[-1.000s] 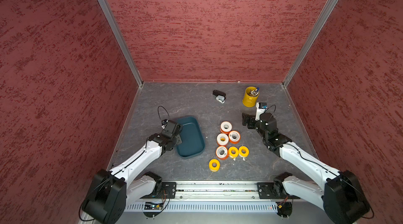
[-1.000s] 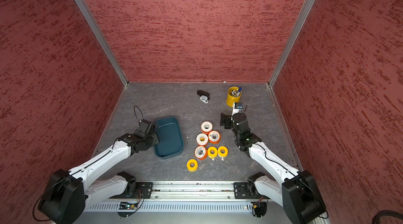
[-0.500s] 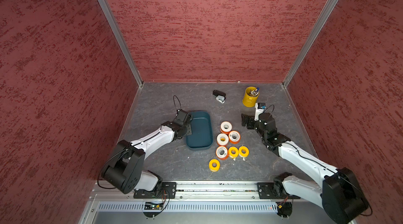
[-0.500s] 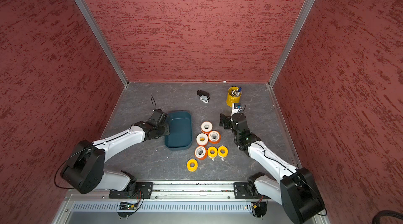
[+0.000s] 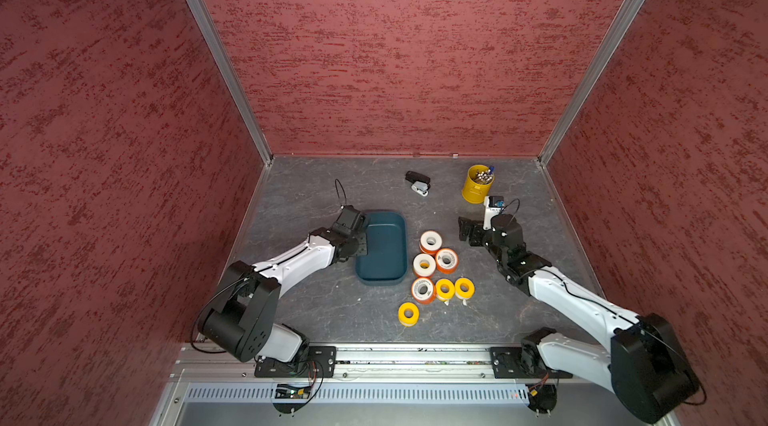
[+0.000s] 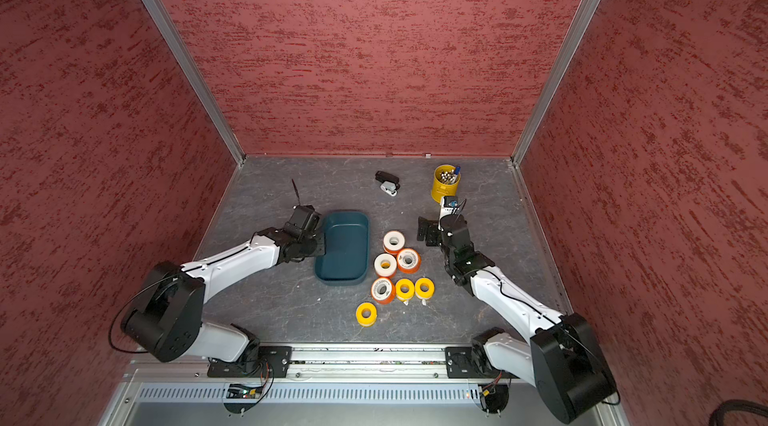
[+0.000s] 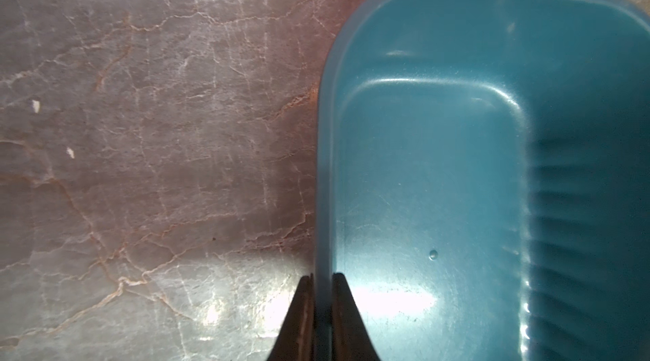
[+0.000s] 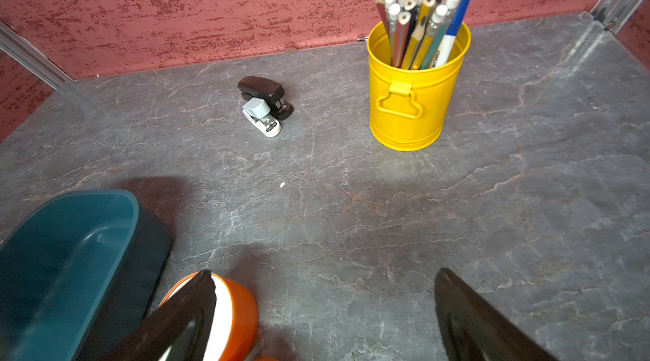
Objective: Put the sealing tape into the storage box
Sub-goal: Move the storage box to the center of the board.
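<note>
We find the storage box (image 5: 382, 249) interior bare and reachable from above. Its left long rim is taken: the left jaws pinch that wall, and the left arm (image 5: 299, 262) lies along that side. Past this rim, the surface (image 7: 140, 130) is bare. On the box's right side, the tape rolls (image 5: 424, 265) stand closely packed, leaving only a narrow lane beside the box. One yellow roll (image 5: 408, 314) sits apart, nearer the front rail (image 5: 415, 351). The right jaws stand spread wide beside the farthest orange roll (image 8: 242, 313), with bare surface between them. The stapler (image 8: 263, 106) and pen cup (image 8: 409, 95) stand well beyond, across clear surface.
</note>
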You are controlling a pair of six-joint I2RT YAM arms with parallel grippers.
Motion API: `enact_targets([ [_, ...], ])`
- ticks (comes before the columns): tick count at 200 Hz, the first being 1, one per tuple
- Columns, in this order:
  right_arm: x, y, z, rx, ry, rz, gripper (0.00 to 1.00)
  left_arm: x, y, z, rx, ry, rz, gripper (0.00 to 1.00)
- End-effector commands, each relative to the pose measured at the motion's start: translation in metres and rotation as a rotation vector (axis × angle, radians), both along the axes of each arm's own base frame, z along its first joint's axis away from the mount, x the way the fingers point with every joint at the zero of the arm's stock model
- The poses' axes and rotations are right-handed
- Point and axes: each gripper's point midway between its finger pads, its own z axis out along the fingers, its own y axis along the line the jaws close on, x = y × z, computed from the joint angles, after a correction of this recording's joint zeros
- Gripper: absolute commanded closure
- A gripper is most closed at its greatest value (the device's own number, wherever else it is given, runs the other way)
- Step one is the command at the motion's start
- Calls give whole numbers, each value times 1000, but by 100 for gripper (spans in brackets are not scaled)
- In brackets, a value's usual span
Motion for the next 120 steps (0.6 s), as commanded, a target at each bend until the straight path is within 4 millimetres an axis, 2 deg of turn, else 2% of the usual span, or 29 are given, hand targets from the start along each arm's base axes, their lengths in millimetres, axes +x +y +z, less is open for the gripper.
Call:
enact_targets([
  [1,1,5,4,8,-16,20,2,-3,7,0,24,19,-12,83],
  [70,2,7,2,10,-10,26,2,-1,10,8,23,4,-17,77],
  [86,3,4,2,13,-9,9,2,-2,10,9,21,-2,-18,68],
  [105,3,4,0,8,-7,7,2,-2,9,15,5,-16,-19,66],
  [120,4,5,-1,8,0,8,2,-3,9,21,-5,-27,-19,55],
])
